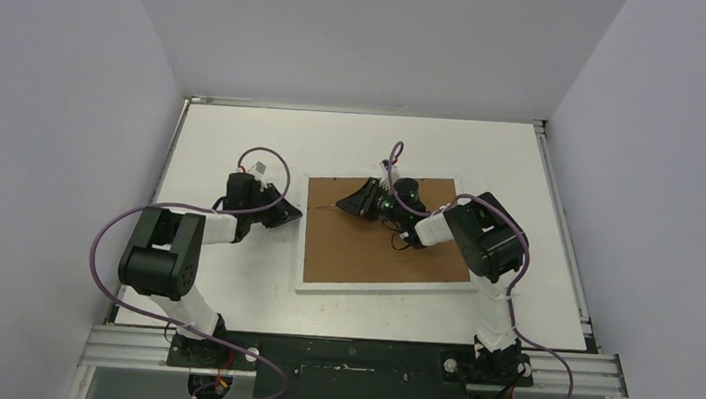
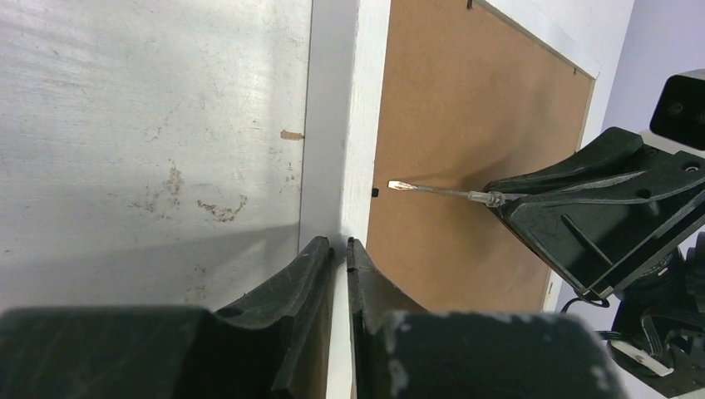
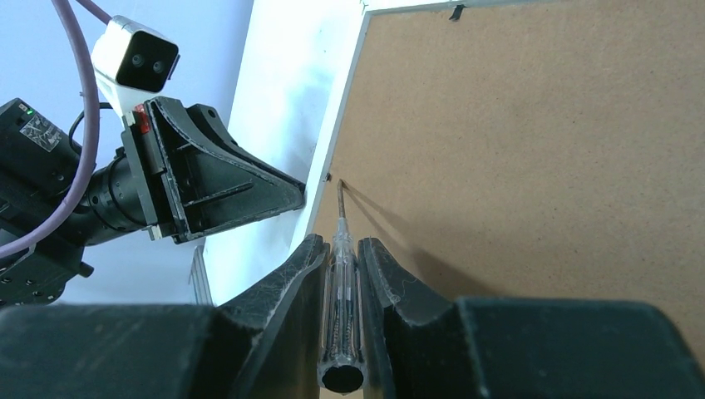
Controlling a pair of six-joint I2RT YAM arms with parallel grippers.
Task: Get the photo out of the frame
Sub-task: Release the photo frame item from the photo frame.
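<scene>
You see right gripper [image 3: 341, 253] clamped on clear-handled screwdriver [image 3: 340, 307], tip just beside small black tab [image 3: 330, 177] at brown backing board [image 3: 540, 166] edge; left gripper [image 3: 298, 196] at frame [image 3: 283, 108] white border.

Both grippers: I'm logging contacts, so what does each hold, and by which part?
The right gripper grips the screwdriver by its clear handle; left gripper holds nothing, its fingertips at the frame's white border.

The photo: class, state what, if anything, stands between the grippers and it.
The brown backing board lies over the whole opening of the face-down frame; the photo itself is not visible.
</scene>
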